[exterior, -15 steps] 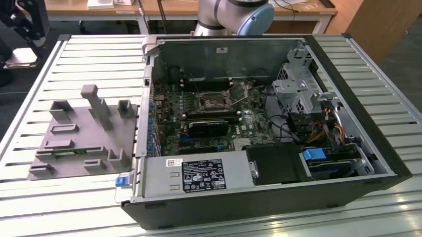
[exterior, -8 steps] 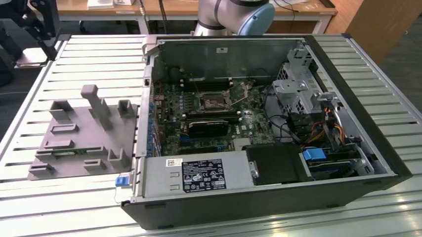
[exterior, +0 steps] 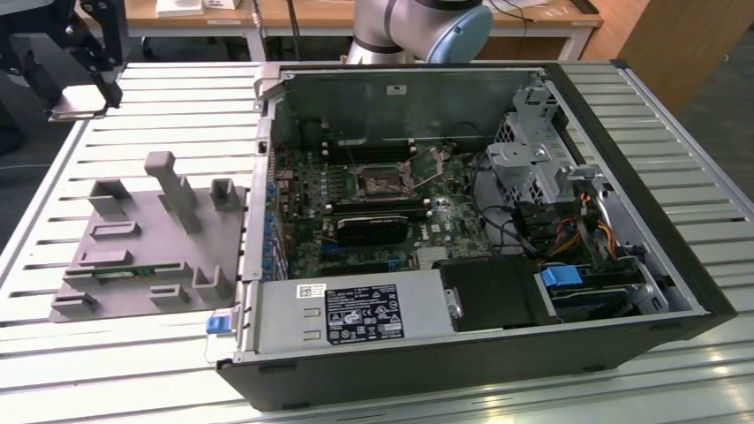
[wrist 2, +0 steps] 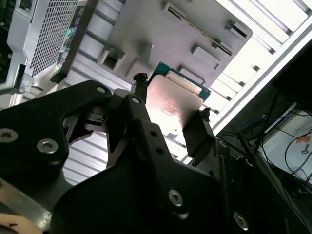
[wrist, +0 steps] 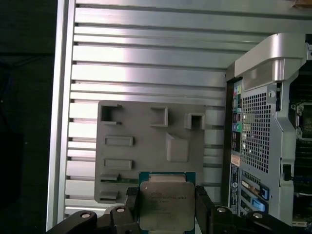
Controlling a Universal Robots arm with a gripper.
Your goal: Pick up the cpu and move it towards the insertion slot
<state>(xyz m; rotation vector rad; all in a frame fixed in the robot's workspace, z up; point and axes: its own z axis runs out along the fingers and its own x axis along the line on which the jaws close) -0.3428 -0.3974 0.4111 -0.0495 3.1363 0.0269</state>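
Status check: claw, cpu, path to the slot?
Claw shut on cpu. Held aloft, apart from grey fixture. Insertion slot inside case, its wall between.

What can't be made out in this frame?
The cpu: one edge cut off by the first wrist view's border; glare washes its face in the second wrist view.
The insertion slot: pins too small in the exterior view.
The gripper: upper part cut off by the exterior view's top edge.

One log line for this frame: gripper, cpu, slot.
gripper: shut on cpu | cpu: held aloft, outside computer case | insertion slot: inside case, cpu not yet there
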